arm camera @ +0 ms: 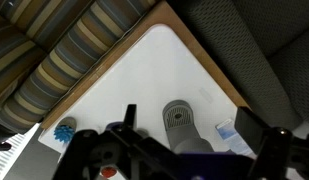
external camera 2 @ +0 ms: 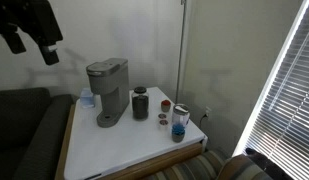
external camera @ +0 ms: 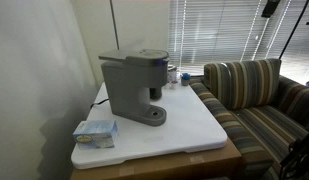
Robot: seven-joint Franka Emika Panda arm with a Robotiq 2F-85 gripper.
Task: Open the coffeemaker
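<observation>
Brown-and-green striped fabric sofa [external camera: 256,95] runs along one long side of the surface; a plain dark grey sofa [external camera 2: 22,125] sits at the end. White rectangular surface [external camera: 189,128] with a wood edge fills the corner between them, wall on the far side

Boxy grey plastic coffeemaker [external camera: 129,85] stands upright on the surface, wall side, toward the dark sofa's end. Its round base plate rests flat on the white top. The grey top lid sits down flat and looks closed in both exterior views. From the wrist view, only its round base [arm camera: 179,118] and part of the body show, straight below the camera

Black robot arm [external camera 2: 29,22] hangs high near the wall, well apart from the coffeemaker. Tool [arm camera: 187,122]: jaws spread wide, nothing between them, touching nothing

Small stuff:
- dark cylindrical cup [external camera 2: 140,102], just beside the coffeemaker, not touching as far as I can tell
- clear jar with a small blue-topped cup beside it, near the corner away from the dark sofa
- small brown round item [external camera 2: 164,104] between dark cup and jar, too small to identify
- blue-and-white box on the corner by the dark sofa, near the coffeemaker
</observation>
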